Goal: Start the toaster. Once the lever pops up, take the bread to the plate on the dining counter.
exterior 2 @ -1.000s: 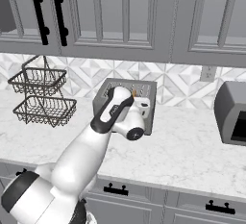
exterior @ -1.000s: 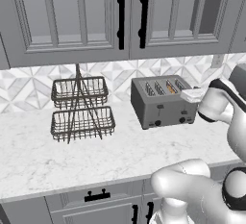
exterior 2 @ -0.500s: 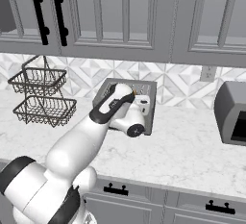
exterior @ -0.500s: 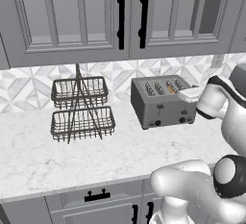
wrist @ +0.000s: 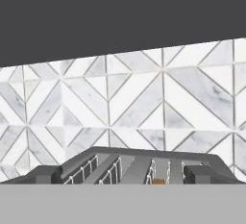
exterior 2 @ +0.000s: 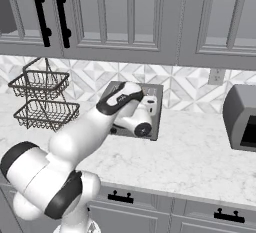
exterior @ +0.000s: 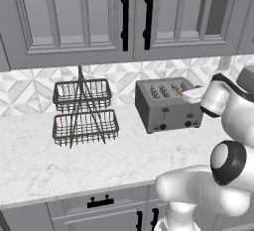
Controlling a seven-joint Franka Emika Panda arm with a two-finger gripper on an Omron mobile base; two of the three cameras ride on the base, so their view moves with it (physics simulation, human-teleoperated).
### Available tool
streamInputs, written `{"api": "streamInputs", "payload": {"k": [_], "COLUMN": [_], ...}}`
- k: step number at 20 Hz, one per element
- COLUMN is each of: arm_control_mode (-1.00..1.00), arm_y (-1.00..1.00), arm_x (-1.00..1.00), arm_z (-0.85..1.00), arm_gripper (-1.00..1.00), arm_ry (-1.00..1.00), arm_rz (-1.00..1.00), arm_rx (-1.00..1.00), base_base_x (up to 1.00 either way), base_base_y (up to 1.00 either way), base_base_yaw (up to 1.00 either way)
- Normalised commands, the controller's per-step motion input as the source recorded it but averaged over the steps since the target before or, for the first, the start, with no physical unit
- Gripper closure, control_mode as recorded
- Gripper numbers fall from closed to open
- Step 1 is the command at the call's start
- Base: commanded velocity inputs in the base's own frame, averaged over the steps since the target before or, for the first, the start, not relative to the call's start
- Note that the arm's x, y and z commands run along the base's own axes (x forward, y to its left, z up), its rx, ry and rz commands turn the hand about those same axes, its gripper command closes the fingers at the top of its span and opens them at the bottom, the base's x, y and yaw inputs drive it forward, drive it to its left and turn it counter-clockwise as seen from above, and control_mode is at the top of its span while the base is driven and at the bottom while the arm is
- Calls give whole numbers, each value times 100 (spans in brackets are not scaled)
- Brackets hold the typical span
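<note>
The grey four-slot toaster point(exterior: 166, 108) stands on the marble worktop against the tiled wall, small dark knobs low on its front. A tan slice of bread point(exterior: 176, 90) sits down in one of its right-hand slots. My gripper point(exterior: 188, 95) hovers just above the toaster's right end, pointing across its top toward the wall. In the hand view the toaster's slotted top point(wrist: 129, 163) lies close below, the bread point(wrist: 158, 181) shows as a small orange-brown edge, and the two dark fingertips point(wrist: 48, 175) stand far apart with nothing between them. In the right base view my arm covers most of the toaster point(exterior 2: 154, 114). The plate and dining counter are out of view.
A two-tier dark wire basket point(exterior: 84, 111) stands on the worktop point(exterior: 74, 160) left of the toaster. Grey wall cabinets with black handles point(exterior: 125, 14) hang overhead. A grey boxy appliance point(exterior 2: 242, 119) sits on the worktop to the right.
The hand has crept a little left over the toaster's right end, and the forearm and elbow have swung. The jaws have stayed wide apart.
</note>
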Motion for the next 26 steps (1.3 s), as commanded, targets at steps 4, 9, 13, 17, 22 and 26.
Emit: {"api": "streamInputs", "payload": {"k": [4, 9, 13, 17, 22, 26], "arm_control_mode": [-100, -100, -100, -100, -100, -100], "arm_y": [7, 13, 4, 0, 0, -1], "arm_x": [28, 25, 12, 12, 20, 18], "arm_z": [-15, -32, -41, -27, -6, -5], "arm_gripper": [-100, -100, -100, -100, -100, -100], "arm_ry": [0, 0, 0, 0, 0, 0], "arm_rz": [0, 0, 0, 0, 0, 0], "arm_rx": [-5, -5, -2, 0, 0, 0], "base_base_x": [0, 0, 0, 0, 0, 0], "base_base_y": [0, 0, 0, 0, 0, 0], "base_base_yaw": [0, 0, 0, 0, 0, 0]}}
